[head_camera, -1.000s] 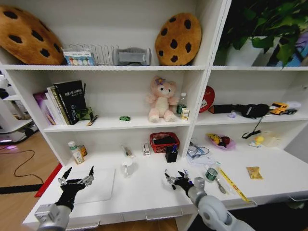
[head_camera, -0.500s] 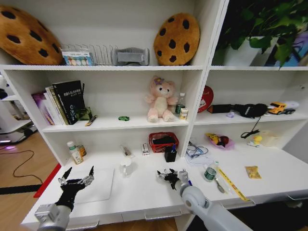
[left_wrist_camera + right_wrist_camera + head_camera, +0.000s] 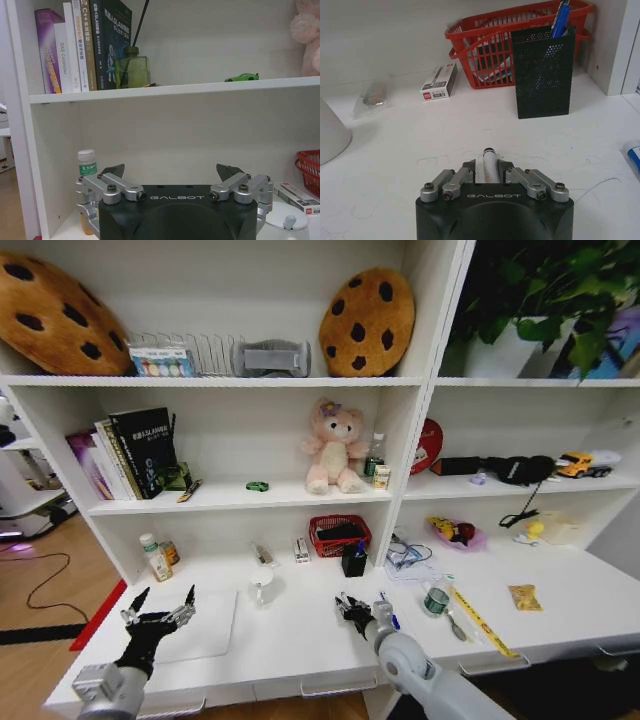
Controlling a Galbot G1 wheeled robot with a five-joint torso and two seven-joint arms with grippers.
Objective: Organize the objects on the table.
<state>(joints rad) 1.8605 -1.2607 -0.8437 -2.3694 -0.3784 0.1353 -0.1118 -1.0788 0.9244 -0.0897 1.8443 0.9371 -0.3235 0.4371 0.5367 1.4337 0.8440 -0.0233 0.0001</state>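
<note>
Right gripper (image 3: 487, 172) low over the tabletop (image 3: 300, 635), at about 6 o'clock from the black mesh pen cup (image 3: 542, 75). Its jaws are closing on a slim pen (image 3: 487, 162) that lies between them, tip pointing toward the cup. In the head view the same gripper (image 3: 357, 613) sits near the tabletop centre, with the cup (image 3: 354, 560) just behind it at 12 o'clock.

Pen cup holds a blue pen (image 3: 561, 17) standing up. Red basket (image 3: 492, 45) directly behind the cup, touching or nearly so. Small black-and-white box (image 3: 439, 81) at 9 o'clock of the basket, lying flat. Clear wrapped item (image 3: 370, 95) further along at 9 o'clock.

Left gripper (image 3: 172, 175) hovers at the left end of the tabletop, jaws spread wide, nothing between them. In the head view it (image 3: 160, 608) is above the left part of the silver laptop (image 3: 205, 625), which lies closed and flat.

Other task items:
- green toy car (image 3: 258, 486) on the middle shelf, at 9 o'clock of the plush bear (image 3: 335, 445)
- orange-yellow snack packet (image 3: 525, 597) on the right part of the tabletop, well apart from both grippers
- yellow ruler (image 3: 485, 623) lying diagonally at 8 o'clock of the packet
</note>
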